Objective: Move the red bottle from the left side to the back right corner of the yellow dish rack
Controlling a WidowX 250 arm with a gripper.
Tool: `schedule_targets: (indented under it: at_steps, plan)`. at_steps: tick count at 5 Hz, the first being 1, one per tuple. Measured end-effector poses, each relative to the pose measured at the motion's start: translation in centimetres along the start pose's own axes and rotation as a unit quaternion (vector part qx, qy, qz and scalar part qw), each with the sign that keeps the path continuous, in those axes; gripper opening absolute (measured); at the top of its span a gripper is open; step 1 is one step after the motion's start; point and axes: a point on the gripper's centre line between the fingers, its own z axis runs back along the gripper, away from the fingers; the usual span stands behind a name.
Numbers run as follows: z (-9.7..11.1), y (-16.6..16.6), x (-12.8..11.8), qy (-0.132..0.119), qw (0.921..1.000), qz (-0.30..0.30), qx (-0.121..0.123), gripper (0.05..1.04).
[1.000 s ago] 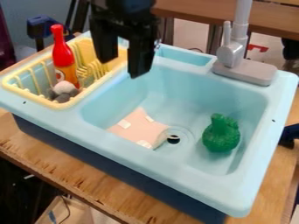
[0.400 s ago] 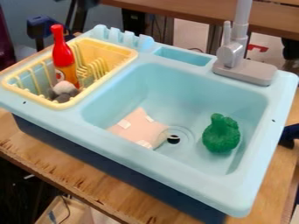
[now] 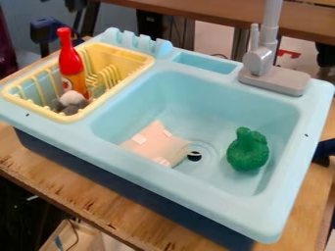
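Note:
Inside the light blue sink (image 3: 118,132), a green toy vegetable (image 3: 248,149) rests on the right part of the basin floor. A pale pink piece with small white patches (image 3: 155,143) lies left of the drain. The yellow dish rack (image 3: 134,55) sits on the sink's left side. In it a red and orange bottle (image 3: 71,66) stands upright, with a white and grey object (image 3: 70,103) by its base.
A grey faucet (image 3: 261,63) rises at the sink's back right. The sink stands on a wooden table (image 3: 78,193). Behind is another wooden table (image 3: 216,15). A dark blue object (image 3: 325,151) is at the right edge.
The gripper, above the back left of the sink a second ago, has moved up and out past the top edge. The rack, bottle and things in the basin have stayed in place.

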Motion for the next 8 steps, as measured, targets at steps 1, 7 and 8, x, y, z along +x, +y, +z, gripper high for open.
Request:
schedule_targets:
  at_steps: [1, 7, 8]
  plan:
    - [-2.2, 0.3, 0.7, 0.024, 0.9997, 0.001, -0.004, 1.001]
    - [-5.0, -0.6, 1.0, 0.1, 0.9947, 0.004, -0.026, 0.334]
    - [-1.4, -2.5, 1.9, 0.075, 0.997, -0.015, 0.01, 0.334]
